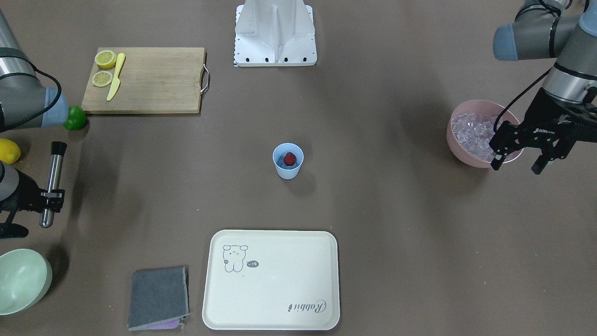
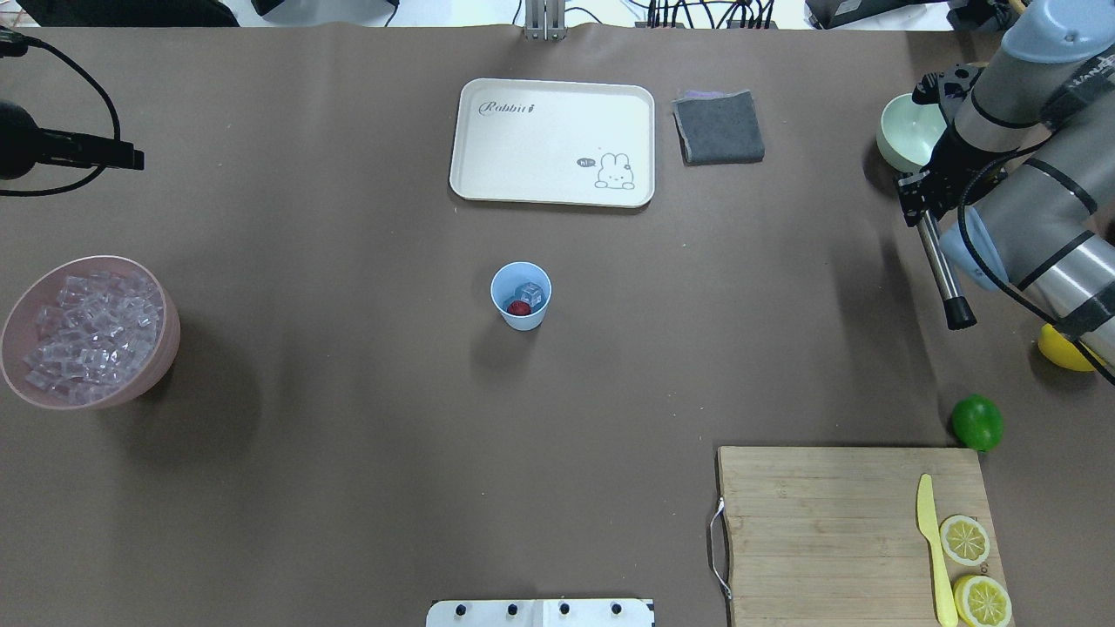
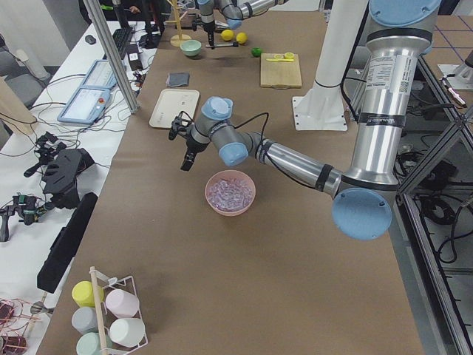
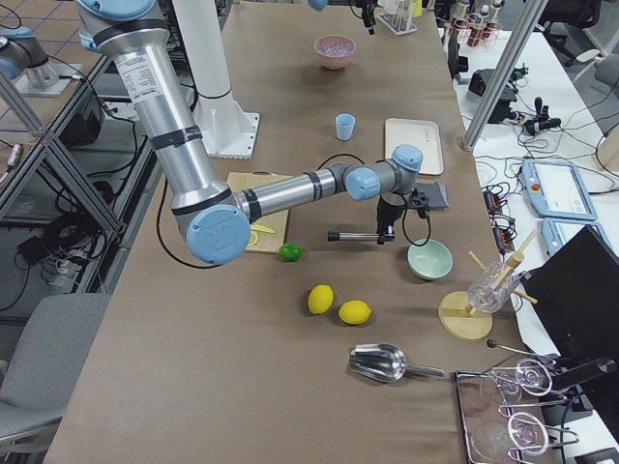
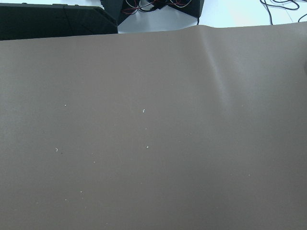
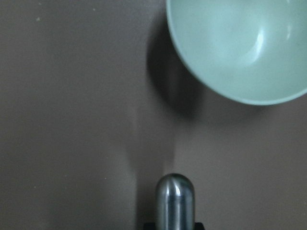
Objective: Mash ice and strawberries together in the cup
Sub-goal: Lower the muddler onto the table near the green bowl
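The cup (image 2: 525,320) stands upright and alone at mid-table, with the strawberry (image 2: 519,307) inside it and ice (image 2: 530,293) beside the fruit. It seems to be a single cube, though it is too small in view to be sure. The strawberry looks whole, so loading appears done and mashing not begun.

Well off to the robot's right, the right gripper (image 1: 46,196) is clamped on a steel muddler (image 1: 55,168). The muddler lies level above the table near the pale green bowl (image 1: 23,280), well apart from the cup. Far to the left, the left gripper (image 1: 517,167) hangs empty, fingers spread, high above the table, off to the side of the pink bowl (image 1: 459,156) of spare ice.

What is left: turn the muddler upright, carry it to the cup and press.
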You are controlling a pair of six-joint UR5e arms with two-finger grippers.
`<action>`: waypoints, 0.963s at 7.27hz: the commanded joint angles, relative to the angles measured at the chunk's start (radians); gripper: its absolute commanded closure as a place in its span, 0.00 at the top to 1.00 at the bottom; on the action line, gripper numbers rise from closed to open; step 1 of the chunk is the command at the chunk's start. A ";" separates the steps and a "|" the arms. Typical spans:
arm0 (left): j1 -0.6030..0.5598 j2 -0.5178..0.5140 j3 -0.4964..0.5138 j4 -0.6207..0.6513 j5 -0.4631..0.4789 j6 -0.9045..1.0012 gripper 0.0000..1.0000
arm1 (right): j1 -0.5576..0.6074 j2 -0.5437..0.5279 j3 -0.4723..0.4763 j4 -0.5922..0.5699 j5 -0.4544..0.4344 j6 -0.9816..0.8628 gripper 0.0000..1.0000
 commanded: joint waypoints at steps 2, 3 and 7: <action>0.003 -0.060 0.065 0.004 0.035 0.036 0.98 | -0.039 0.002 -0.023 0.004 -0.004 0.056 0.00; 0.003 -0.062 0.070 0.004 0.034 0.049 0.98 | -0.039 0.005 -0.043 0.006 -0.003 0.056 0.00; 0.004 -0.065 0.067 0.004 0.034 0.049 0.98 | -0.039 0.011 -0.060 0.009 -0.007 0.056 0.97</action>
